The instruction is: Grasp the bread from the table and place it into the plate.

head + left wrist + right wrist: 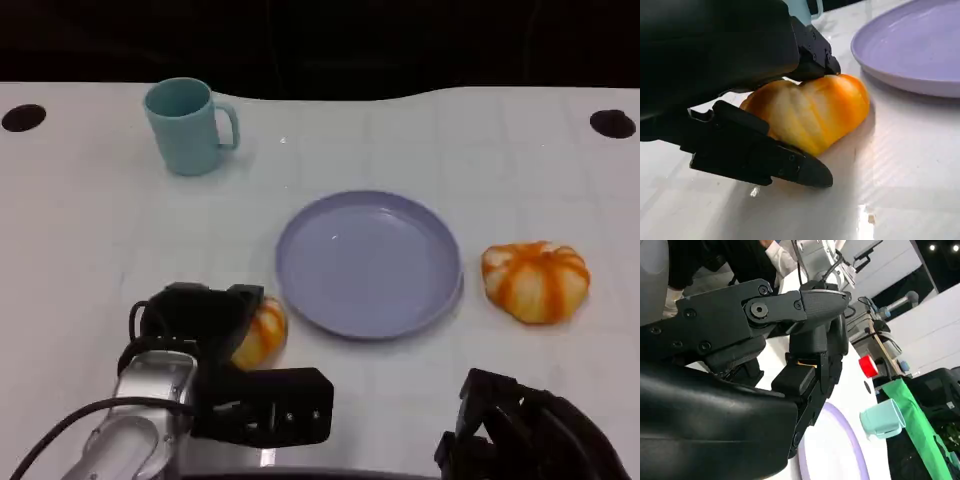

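Observation:
An orange-and-cream bread lies on the white table just left of the lilac plate. My left hand is over it. In the left wrist view, fingers of my left hand press on the top of the bread and the thumb lies along its near side; the bread still rests on the table, close to the plate. A second, similar bread sits right of the plate. My right hand stays low at the near right edge with nothing in it.
A teal mug stands at the far left of the table. Two dark holes mark the far corners. The right wrist view shows my right hand, the plate rim, the mug and a person's sleeve beyond the table.

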Robot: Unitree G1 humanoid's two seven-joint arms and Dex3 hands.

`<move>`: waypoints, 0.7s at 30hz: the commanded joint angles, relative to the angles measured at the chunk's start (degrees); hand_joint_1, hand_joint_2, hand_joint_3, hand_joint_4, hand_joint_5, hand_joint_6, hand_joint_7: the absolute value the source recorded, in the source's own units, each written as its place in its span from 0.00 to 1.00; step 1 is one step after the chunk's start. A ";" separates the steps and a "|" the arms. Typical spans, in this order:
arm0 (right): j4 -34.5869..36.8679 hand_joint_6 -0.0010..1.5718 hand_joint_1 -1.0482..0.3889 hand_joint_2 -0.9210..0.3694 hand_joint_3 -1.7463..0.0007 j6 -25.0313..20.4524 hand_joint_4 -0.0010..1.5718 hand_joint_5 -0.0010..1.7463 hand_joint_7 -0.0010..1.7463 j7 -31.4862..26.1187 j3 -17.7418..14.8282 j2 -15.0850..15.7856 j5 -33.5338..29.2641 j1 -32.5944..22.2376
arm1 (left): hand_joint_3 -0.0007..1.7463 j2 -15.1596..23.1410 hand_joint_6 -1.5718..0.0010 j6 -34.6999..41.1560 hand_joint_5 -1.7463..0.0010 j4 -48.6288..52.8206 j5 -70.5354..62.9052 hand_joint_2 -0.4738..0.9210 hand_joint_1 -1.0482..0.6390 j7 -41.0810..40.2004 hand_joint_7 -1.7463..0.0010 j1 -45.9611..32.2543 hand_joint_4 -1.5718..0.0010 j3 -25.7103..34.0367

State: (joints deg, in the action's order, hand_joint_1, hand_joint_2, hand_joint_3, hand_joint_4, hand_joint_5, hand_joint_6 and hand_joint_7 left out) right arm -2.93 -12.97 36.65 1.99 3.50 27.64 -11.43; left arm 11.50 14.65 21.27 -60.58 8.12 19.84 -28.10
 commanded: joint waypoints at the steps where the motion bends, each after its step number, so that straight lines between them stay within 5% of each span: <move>1: -0.47 0.50 0.23 0.00 0.87 0.15 0.55 0.91 0.78 0.10 -0.26 0.67 0.27 -0.25 | 0.08 2.65 0.43 -4.77 0.47 4.59 2.31 1.00 0.39 -7.34 0.95 -0.80 0.51 -0.81; 4: -0.51 0.51 0.23 0.00 0.87 0.01 0.55 0.91 0.78 -0.06 -0.28 0.71 0.21 -0.23 | 0.17 3.38 0.29 -7.40 0.10 6.64 2.89 1.00 0.39 -13.43 0.92 -0.86 0.52 -1.28; 6: -0.47 0.51 0.23 0.00 0.87 0.02 0.55 0.91 0.78 -0.18 -0.28 0.75 0.07 -0.21 | 0.18 3.48 0.41 -9.15 0.03 7.75 3.64 1.00 0.41 -17.67 0.60 -1.12 0.52 -1.16; 7: -0.40 0.51 0.23 0.00 0.87 0.05 0.55 0.91 0.78 -0.16 -0.29 0.75 0.06 -0.18 | 0.18 3.50 0.52 -9.84 0.01 8.22 3.97 1.00 0.42 -19.35 0.35 -1.19 0.51 -1.13; 11: -0.16 0.50 0.23 0.00 0.87 -0.11 0.55 0.91 0.78 0.04 -0.38 0.73 0.33 -0.09 | 0.15 3.72 0.66 -11.51 0.00 9.61 4.11 1.00 0.45 -26.74 0.06 -1.34 0.50 -1.53; 13: -0.04 0.50 0.23 0.00 0.87 0.00 0.55 0.91 0.78 0.08 -0.41 0.66 0.35 -0.07 | 0.15 3.85 0.67 -12.36 0.00 9.89 4.57 1.00 0.46 -29.26 0.04 -1.41 0.50 -1.41; 15: 0.16 0.50 0.24 0.00 0.88 0.14 0.55 0.91 0.77 0.37 -0.50 0.59 0.58 -0.03 | 0.14 4.02 0.63 -12.76 0.00 9.96 4.69 1.00 0.47 -31.20 0.15 -1.43 0.49 -1.34; 17: 0.48 0.50 0.24 0.00 0.88 0.38 0.55 0.91 0.77 0.59 -0.57 0.55 0.63 0.03 | 0.13 4.18 0.68 -13.03 0.00 10.17 4.41 1.00 0.48 -33.71 0.04 -1.39 0.50 -1.37; 21: 0.46 0.50 0.23 0.00 0.88 0.62 0.55 0.91 0.77 0.41 -0.46 0.54 0.21 -0.03 | 0.14 4.72 0.70 -13.11 0.00 8.83 4.69 1.00 0.48 -34.94 0.00 -1.52 0.52 -1.08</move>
State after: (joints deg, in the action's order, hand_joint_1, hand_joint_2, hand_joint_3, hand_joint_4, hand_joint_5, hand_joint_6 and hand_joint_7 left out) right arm -2.68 -12.97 36.89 1.89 3.51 27.73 -11.49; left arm 14.81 1.57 30.86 -56.36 -25.75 18.95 -29.45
